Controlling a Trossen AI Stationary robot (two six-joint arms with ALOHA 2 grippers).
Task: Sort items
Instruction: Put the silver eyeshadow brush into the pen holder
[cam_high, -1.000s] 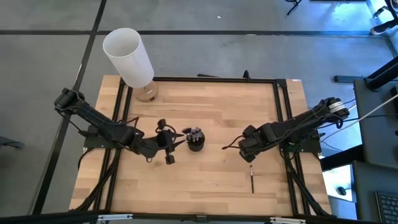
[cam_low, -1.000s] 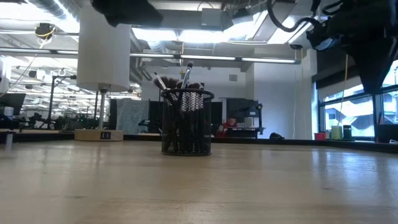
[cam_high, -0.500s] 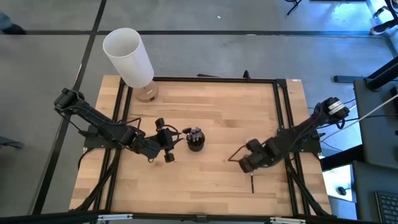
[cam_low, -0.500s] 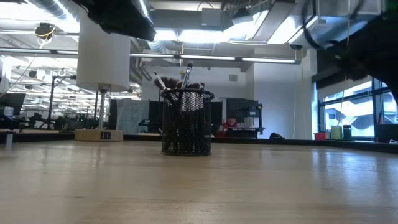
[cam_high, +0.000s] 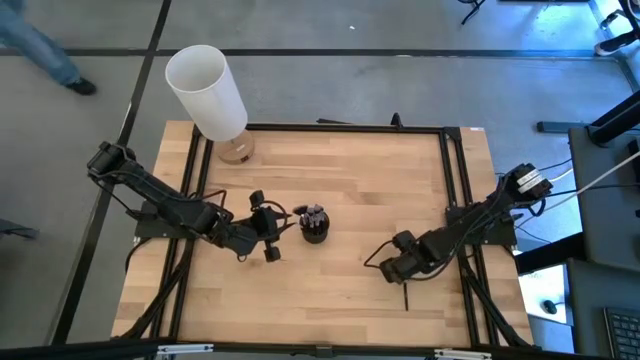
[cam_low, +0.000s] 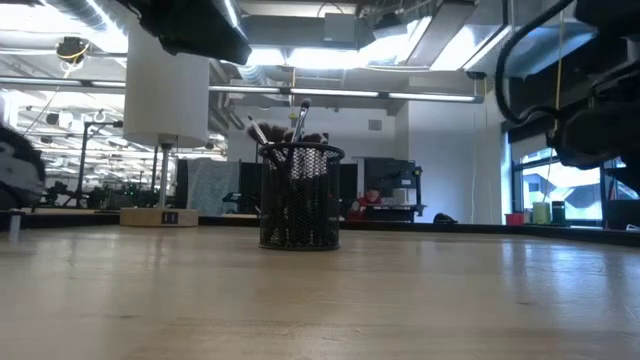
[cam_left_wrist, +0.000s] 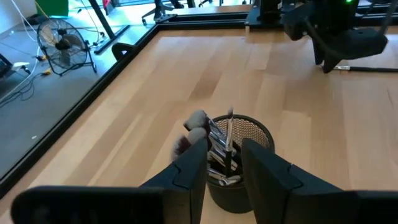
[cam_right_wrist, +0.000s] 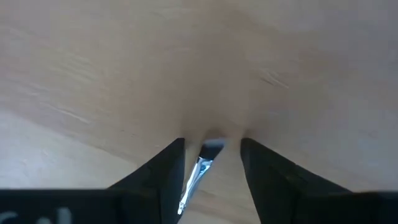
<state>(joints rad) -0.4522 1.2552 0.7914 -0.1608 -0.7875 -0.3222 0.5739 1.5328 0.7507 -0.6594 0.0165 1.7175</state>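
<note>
On the wooden counter (cam_high: 350, 180), my right hand (cam_right_wrist: 211, 152) is down over a lone makeup brush (cam_high: 405, 294), fingers apart astride its silver ferrule. My left hand (cam_left_wrist: 225, 160) waits, fingers apart, beside the black mesh cup (cam_high: 315, 230) holding the other brushes (cam_left_wrist: 208, 134)

Mesh cup (cam_left_wrist: 239, 163) sits right ahead of the left fingers (cam_left_wrist: 189, 169); bare surface (cam_high: 370, 190) between both arms.

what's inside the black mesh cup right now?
The black mesh cup holds several makeup brushes, bristle ends up. The mesh and the left gripper hide their lower ends, so no exact count.
</note>
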